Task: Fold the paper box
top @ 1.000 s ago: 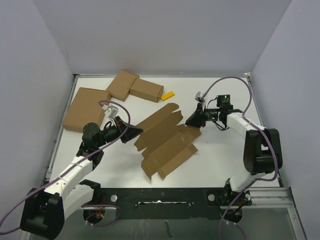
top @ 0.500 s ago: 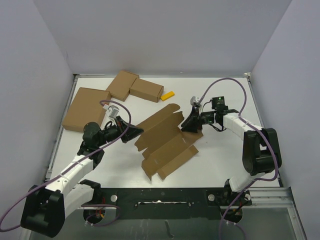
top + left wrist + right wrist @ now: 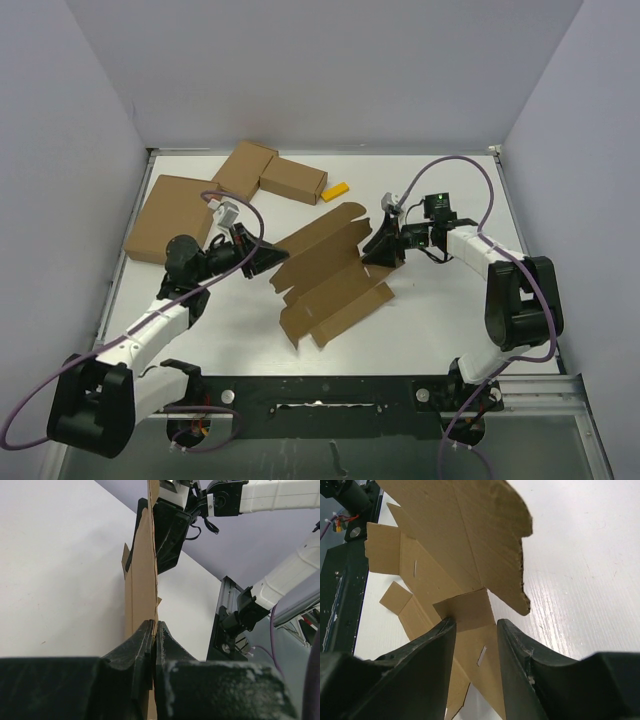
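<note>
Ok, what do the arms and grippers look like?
White links, black joints on left arm and right arm. A purple cable loops over each. The left gripper and right gripper are black, wedge-fingered. A green light on the right wrist.

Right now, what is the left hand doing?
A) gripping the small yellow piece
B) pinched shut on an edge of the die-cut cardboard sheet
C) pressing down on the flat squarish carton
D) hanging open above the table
B: in the left wrist view the left hand has its two fingers closed together on the thin edge of the die-cut cardboard sheet.
</note>
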You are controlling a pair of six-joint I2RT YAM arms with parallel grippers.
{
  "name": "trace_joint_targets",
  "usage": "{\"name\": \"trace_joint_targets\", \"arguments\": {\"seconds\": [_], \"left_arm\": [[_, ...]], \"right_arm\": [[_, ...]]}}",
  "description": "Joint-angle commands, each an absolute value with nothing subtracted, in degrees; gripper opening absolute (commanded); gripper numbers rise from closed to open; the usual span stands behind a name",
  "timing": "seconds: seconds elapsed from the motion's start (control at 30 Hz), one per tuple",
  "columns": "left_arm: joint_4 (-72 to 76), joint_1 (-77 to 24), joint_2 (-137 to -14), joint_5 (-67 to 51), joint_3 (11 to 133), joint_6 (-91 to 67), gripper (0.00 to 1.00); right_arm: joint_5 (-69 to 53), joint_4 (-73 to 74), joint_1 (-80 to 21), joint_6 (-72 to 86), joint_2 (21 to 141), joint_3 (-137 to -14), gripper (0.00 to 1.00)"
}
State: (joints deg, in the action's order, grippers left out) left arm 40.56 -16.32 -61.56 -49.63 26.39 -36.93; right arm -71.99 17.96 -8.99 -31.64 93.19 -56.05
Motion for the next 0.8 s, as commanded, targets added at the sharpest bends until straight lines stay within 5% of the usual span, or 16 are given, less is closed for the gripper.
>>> {"name": "trace_joint_targets", "arguments": {"seconds": [0.0,0.27,0.77], "left_arm": [[48.7,-15.3,-62.6,-53.0,29.5,-39.6,0.0],[49.6,-13.8,-63.1,-57.4,33.0,-40.5,0.0],[53.0,-9.4,-70.7,-72.7,44.7,-40.0,0.0]], "right_arm": [[-73.4,15.1,-8.1,-30.9,89.2,-57.4,0.4],[-76.2,12.9,-4.3,-30.2,81.1,-55.9,0.4],[-71.9,38.6,2.7,-48.9,75.3,-67.7,0.29]]}}
